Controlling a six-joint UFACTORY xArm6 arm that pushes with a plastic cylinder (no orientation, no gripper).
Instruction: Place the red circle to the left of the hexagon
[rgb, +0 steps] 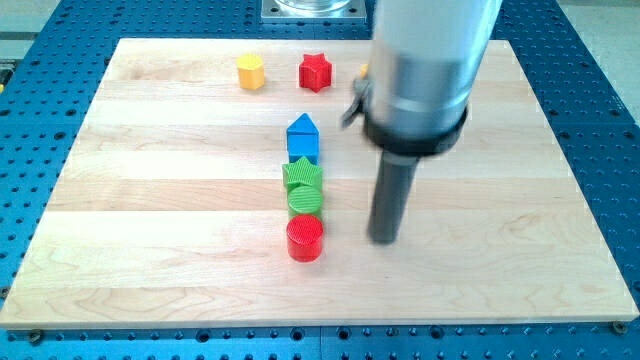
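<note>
The board (150, 200) is made of pale wood strips, smooth and matt. Fine ribbed tops, plastic by the look, are seen on the red circle (305, 239) and the green blocks (303, 186). Brushed, slightly shiny metal is shown on the arm's cylinder (425, 60); the rod (390, 195) is matt dark.
</note>
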